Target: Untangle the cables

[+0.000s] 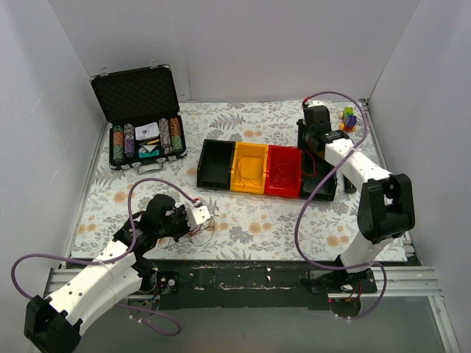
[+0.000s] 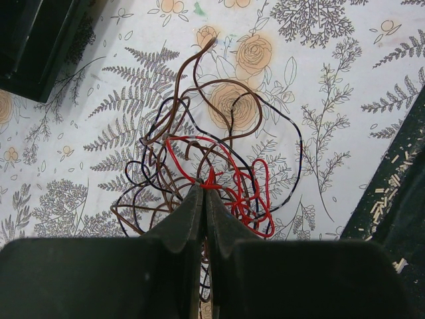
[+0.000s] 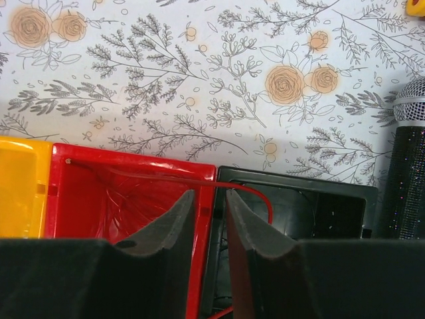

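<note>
- Far left, at the back: open case (image 1: 140, 118) of poker chips, well apart from the work.
- Front left: left gripper (image 2: 202, 183) pressed together, pinching a red strand at the near edge of the cables (image 2: 199, 146).
- Just beyond those tips: cables lying as one loose knot of brown, red and dark loops on the flowered table (image 2: 345, 80).
- Probably best handled by lifting slowly and drawing the pinched strand away from the knot, pausing if the whole bunch rises with it.
- Centre: a row of black bin (image 1: 215, 163), yellow bin (image 1: 249, 168) and red bin (image 1: 283, 170), with thin wires lying in the yellow and red ones.
- Right: right gripper (image 3: 209, 194) hovering over the red bin's rim, jaws slightly spread, nothing visibly pinched.
- Below it: one red wire (image 3: 153, 175) draped from the red bin across into a second black bin (image 3: 319, 206); likely worth tucking fully inside.
</note>
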{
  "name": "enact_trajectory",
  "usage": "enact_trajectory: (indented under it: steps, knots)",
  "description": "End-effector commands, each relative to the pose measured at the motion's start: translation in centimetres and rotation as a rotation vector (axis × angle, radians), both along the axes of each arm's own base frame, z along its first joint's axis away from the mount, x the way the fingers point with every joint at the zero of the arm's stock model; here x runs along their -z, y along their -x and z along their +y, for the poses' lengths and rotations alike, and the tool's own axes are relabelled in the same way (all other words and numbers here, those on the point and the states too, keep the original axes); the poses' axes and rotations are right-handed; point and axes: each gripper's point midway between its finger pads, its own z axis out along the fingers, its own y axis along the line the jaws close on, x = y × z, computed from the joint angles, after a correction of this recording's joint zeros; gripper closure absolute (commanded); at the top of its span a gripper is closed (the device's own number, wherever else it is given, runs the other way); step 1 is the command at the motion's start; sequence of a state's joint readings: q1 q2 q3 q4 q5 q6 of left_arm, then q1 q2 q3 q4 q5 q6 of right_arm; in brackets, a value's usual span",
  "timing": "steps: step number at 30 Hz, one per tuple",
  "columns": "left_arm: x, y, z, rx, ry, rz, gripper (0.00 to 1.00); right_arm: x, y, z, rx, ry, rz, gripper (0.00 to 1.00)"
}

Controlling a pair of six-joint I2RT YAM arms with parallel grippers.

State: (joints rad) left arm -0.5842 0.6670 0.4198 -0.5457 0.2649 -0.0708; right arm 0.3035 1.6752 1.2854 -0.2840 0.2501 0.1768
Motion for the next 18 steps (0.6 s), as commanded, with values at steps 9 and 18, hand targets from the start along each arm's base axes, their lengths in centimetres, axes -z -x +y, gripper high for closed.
enact_trajectory:
  steps: [9, 18]
  knots:
    - [-0.9, -0.6, -0.1, -0.003, 0.011, -0.034, 1.0, 1.4, -1.3, 0.0, -0.013, 0.04, 0.004, 0.53]
    - [-1.0, -0.9, 0.0, -0.008, 0.0, -0.044, 1.0, 2.8, -2.2, 1.0, -0.044, 0.034, 0.04, 0.59]
